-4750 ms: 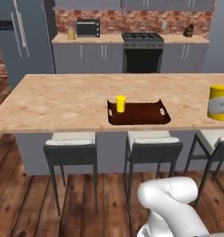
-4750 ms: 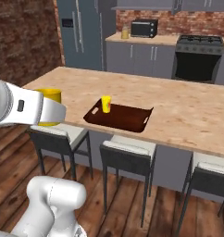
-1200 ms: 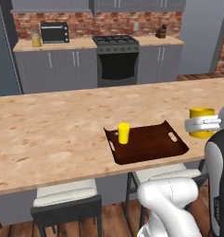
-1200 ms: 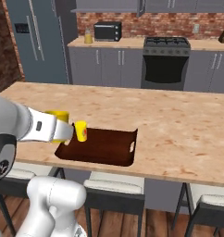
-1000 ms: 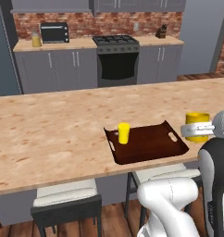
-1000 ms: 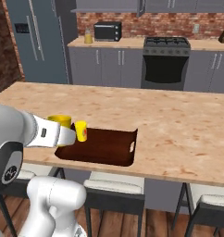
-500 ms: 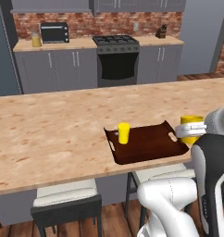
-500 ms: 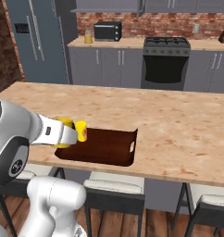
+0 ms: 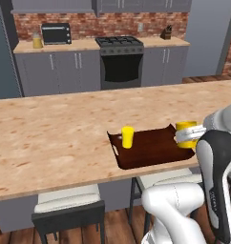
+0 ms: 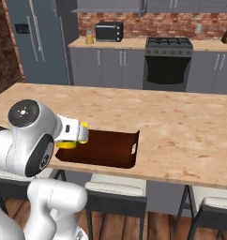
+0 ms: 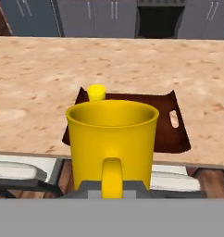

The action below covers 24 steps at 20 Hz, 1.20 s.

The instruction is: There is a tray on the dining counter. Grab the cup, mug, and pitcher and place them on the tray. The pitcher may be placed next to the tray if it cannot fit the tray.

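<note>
My gripper (image 9: 186, 138) is shut on the squat yellow mug (image 9: 186, 127), which hangs just above the right end of the dark brown tray (image 9: 155, 151) on the dining counter (image 9: 55, 133). In the hand view the mug (image 11: 112, 134) looms close, its handle toward the camera and the tray (image 11: 164, 134) behind it. The taller yellow cup (image 9: 128, 137) stands upright on the tray's left part, also seen as the cup (image 11: 96, 91). From the right, the gripper (image 10: 72, 133) holds the mug (image 10: 66, 145) over the tray (image 10: 106, 149). A small yellowish vessel, apparently the pitcher (image 9: 37, 42), stands on the far grey counter.
Stools (image 9: 67, 209) sit under the counter's near edge. Behind the counter are a black stove (image 9: 120, 62), a toaster oven (image 9: 56, 33) and grey cabinets against red brick. A fridge (image 10: 38, 42) stands at the back left in the right base view.
Over the last second the gripper has carried the mug toward the tray, from beside its end to over its rim. The cup and tray have stayed put.
</note>
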### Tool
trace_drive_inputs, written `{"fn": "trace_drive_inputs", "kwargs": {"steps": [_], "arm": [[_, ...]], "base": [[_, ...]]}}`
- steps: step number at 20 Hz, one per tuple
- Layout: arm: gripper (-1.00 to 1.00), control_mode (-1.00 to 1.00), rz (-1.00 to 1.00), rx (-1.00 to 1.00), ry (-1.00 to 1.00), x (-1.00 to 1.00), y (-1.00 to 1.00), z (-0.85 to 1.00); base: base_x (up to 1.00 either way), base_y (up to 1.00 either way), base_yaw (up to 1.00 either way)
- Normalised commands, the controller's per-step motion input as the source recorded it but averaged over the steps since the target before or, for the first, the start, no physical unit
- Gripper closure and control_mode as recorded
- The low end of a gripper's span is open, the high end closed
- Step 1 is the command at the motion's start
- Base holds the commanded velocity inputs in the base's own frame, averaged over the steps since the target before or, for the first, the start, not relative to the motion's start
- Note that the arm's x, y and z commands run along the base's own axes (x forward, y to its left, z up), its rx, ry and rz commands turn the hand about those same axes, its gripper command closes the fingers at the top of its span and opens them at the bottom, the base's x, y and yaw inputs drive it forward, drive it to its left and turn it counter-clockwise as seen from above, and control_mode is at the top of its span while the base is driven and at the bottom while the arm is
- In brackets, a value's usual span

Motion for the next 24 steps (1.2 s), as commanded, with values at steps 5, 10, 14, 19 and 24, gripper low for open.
{"fn": "trace_drive_inputs", "kwargs": {"steps": [5, 10, 14, 19, 24], "arm": [[1.0, -1.0, 0.36, 0.0, 0.0, 0.29, -0.1, -0.39], [1.0, -1.0, 0.35, 0.0, 0.0, 0.27, -0.08, -0.42], [1.0, -1.0, 0.34, 0.0, 0.0, 0.29, -0.05, -0.48], [1.0, -1.0, 0.29, 0.0, 0.0, 0.37, 0.0, -0.46], [1.0, -1.0, 0.25, 0.06, 0.0, 0.54, -0.05, -0.26]], "base": [[0.0, 0.0, 0.0], [0.0, 0.0, 0.0], [0.0, 0.0, 0.0], [0.0, 0.0, 0.0], [0.0, 0.0, 0.0]]}}
